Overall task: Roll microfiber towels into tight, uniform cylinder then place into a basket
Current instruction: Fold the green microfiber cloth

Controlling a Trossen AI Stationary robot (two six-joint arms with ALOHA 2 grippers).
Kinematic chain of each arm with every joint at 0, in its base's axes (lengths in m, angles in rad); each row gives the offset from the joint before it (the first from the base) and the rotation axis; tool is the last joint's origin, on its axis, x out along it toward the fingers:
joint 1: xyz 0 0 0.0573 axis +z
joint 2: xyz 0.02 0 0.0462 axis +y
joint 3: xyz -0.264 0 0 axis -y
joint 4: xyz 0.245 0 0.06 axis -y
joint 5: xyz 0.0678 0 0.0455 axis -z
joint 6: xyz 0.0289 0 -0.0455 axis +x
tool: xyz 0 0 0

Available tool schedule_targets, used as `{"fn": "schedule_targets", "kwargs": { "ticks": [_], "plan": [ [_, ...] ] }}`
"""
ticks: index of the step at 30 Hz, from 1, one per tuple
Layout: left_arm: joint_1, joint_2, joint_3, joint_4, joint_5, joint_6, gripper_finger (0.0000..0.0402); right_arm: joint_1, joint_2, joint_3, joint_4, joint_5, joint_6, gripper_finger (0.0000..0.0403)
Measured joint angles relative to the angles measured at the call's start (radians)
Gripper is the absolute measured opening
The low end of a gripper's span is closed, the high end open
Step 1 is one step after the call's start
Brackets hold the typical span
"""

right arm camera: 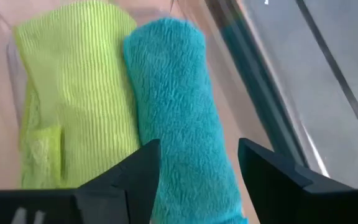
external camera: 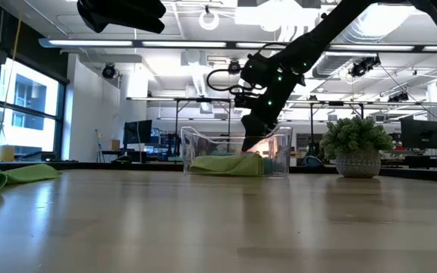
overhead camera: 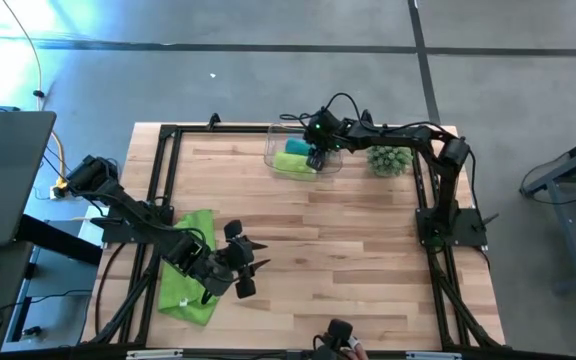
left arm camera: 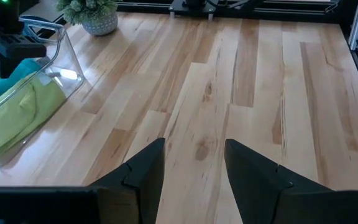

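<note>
The clear basket (overhead camera: pixel 274 152) stands at the table's far edge. Inside it lie two rolled microfiber towels side by side, a lime green one (right arm camera: pixel 73 93) and a teal one (right arm camera: pixel 179 106). My right gripper (right arm camera: pixel 197 168) is open just above the teal roll, pointing steeply down into the basket, one finger on each side of the roll's end. A third, lime green towel (overhead camera: pixel 190 275) lies unrolled on the table at the near left. My left gripper (overhead camera: pixel 256 256) hovers open beside it, above bare wood, with nothing between its fingers (left arm camera: pixel 194 162).
A round spiky green plant in a pot (overhead camera: pixel 389 160) stands right of the basket at the far edge. A dark frame (overhead camera: pixel 168 130) borders the table. Bare wood stretches between the basket and the near edge.
</note>
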Motion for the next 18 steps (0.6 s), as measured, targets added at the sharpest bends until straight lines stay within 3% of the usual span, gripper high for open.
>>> {"fn": "schedule_targets", "kwargs": {
  "ticks": [6,10,14,18],
  "plan": [
    [0.000,0.000,0.000,-0.004,-0.001,0.000,0.0156,0.004,-0.032,0.096,-0.184,0.027,0.001,0.0208],
    [0.007,0.000,0.000,-0.004,0.000,-0.010,0.0156,0.025,-0.059,0.211,-0.411,0.011,0.041,0.0208],
    [0.018,0.000,0.000,-0.038,0.029,-0.086,0.0156,0.059,-0.086,0.308,-0.600,-0.192,0.098,0.0208],
    [0.030,0.000,0.000,-0.198,0.187,-0.235,0.0156,0.128,-0.114,0.347,-0.716,-0.439,0.125,0.0208]
  ]
}}
